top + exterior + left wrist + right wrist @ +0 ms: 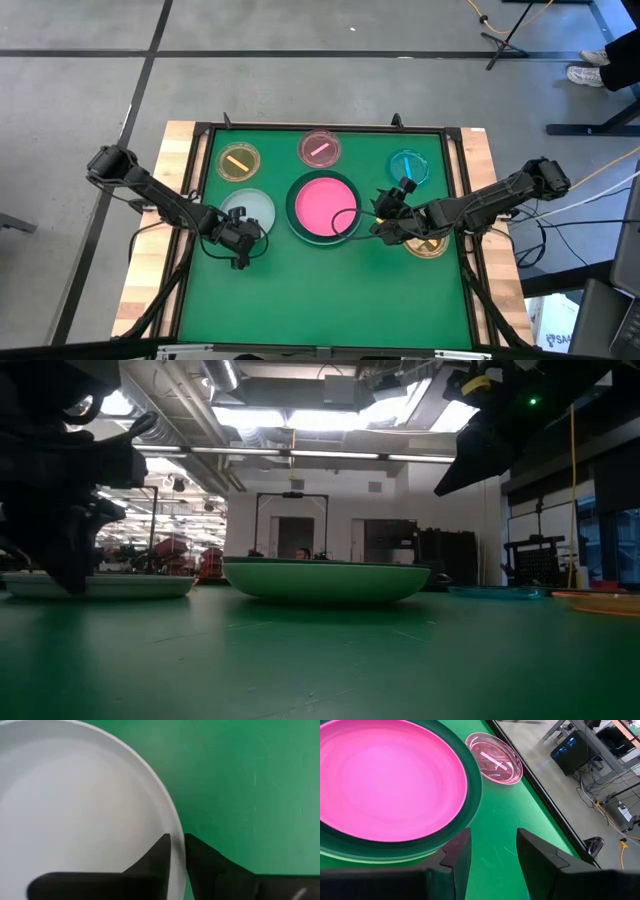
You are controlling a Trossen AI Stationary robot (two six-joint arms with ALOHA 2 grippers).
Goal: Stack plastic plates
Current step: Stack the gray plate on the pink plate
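Observation:
A stack of large plates, hot pink point(322, 206) in dark green point(472, 780) over a light green one point(325, 580), sits mid-mat. Left of it lies the pale blue-white plate point(250, 206). My left gripper point(240, 245) is at that plate's near rim, shut on it. My right gripper point(385, 222) hangs open over the mat just right of the stack, touching nothing. Small yellow point(238, 161), pink point(320, 149) and cyan point(410, 166) plates lie along the far side. An amber one point(430, 246) is partly hidden under my right arm. My left gripper point(177, 840) pinches the pale blue-white plate's rim point(176, 827) on its near side, one finger point(157, 852) over the inside of the plate and one point(200, 855) outside it. It comes from above. In the low view the plate point(110, 586) lies flat on the mat.
A black frame point(455, 170) borders the green mat, with wooden table edges outside it. Bare mat lies toward the near edge point(320, 300). In the right wrist view the pink plate point(494, 758) sits beyond the stack, close to the frame.

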